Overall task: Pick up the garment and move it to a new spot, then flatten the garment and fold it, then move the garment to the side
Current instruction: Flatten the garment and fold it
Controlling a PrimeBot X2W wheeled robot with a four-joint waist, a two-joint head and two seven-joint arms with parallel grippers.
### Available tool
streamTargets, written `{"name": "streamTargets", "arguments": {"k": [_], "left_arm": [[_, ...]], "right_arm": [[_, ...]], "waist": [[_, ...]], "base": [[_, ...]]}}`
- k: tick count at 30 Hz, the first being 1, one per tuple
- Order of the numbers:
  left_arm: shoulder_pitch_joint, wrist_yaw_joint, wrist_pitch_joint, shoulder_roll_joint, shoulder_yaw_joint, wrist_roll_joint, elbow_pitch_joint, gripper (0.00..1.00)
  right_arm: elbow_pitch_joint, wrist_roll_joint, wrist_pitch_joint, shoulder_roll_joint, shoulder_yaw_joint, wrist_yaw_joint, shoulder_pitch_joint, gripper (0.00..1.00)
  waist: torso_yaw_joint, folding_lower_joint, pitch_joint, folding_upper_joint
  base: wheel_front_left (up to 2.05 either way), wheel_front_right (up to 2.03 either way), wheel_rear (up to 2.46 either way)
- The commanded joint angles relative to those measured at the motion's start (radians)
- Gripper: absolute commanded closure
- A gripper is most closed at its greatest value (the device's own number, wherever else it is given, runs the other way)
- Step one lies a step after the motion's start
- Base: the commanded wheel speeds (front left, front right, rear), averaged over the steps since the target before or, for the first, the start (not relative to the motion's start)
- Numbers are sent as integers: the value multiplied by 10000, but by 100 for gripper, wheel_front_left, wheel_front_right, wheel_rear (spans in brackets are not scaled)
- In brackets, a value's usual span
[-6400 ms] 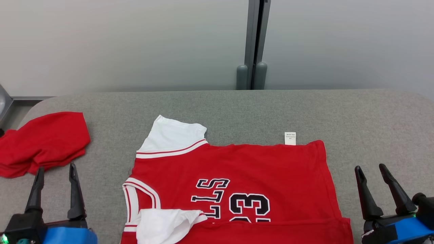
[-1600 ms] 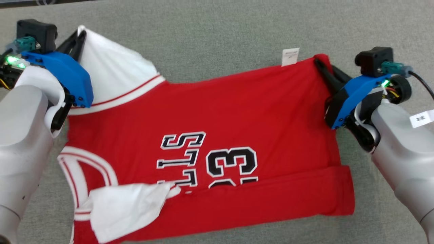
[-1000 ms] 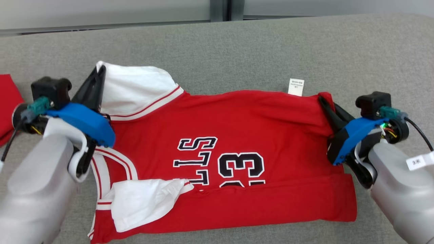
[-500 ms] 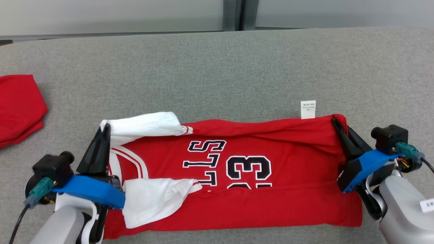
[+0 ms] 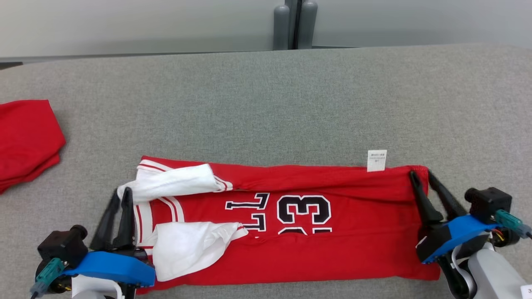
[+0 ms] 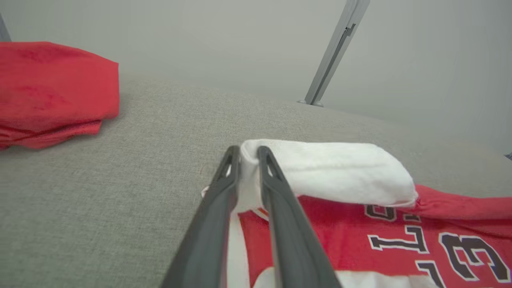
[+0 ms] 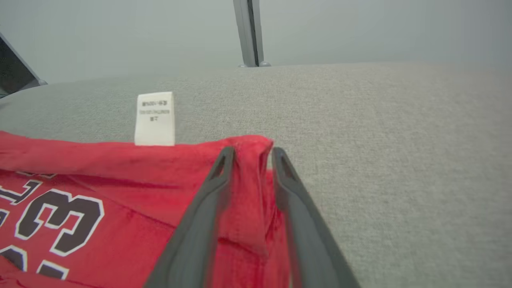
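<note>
The garment (image 5: 291, 245), a red jersey, is laid as a long band across the near part of the table (image 5: 266, 104), well apart from its far edge, with the far long side doubled over toward the front. The left gripper (image 5: 120, 192) is clamped on the end of the white sleeve (image 5: 174, 185) at the garment's left end, and in the left wrist view white cloth is seen nipped between the two fingers. At the right end, the right gripper (image 5: 421, 174) is set astride the red far corner, near the label (image 5: 376, 160). Its fingers are slightly parted with cloth bunched between them, and whether the corner is pinched or already loose cannot be told.

The main risk is judged to be an uneven release. If one end were freed while the other was held and drawn back, the folded edge could be dragged askew. Cloth caught on a finger could be lifted as the arm is withdrawn, and the fold undone.

The held sleeve is rolled rather than flat, so a ridge could be pressed in. The other sleeve (image 5: 187, 249) is crumpled over the lettering and could be trapped in the next fold unless smoothed. Little trouble is expected from the red cloth (image 5: 25, 137) at the left edge, which is well apart.
</note>
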Motion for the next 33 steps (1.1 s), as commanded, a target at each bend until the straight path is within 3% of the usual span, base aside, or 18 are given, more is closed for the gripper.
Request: {"name": "streamTargets", "arguments": {"k": [1,8,17,22,33], "left_arm": [[165,-40,-45,-174,366,248,-179,0],[841,-255,-46,-1251,2266,1860,-1209,0],[1597,-621,-46,-2556,4494,4050,-2093,0],[2057,-502,-46,-2710,4818,5228,-2203,0],[2919,-382,-45,-2994,4821,6001,-3006,0]], "right_arm": [[-234,125,-50,46,-230,1,304,0],[-1006,70,-47,80,-1036,1,1054,0],[74,128,-49,386,-1265,1,890,0],[1135,225,-44,678,-1274,1,613,0],[3302,115,-32,1042,-1068,1,309,0]], "waist": [[-9,0,-93,2],[67,0,-527,2],[219,0,-955,2],[303,0,-1189,2],[471,0,-1478,2]], "base": [[0,0,0],[0,0,0],[0,0,0],[0,0,0],[0,0,0]]}}
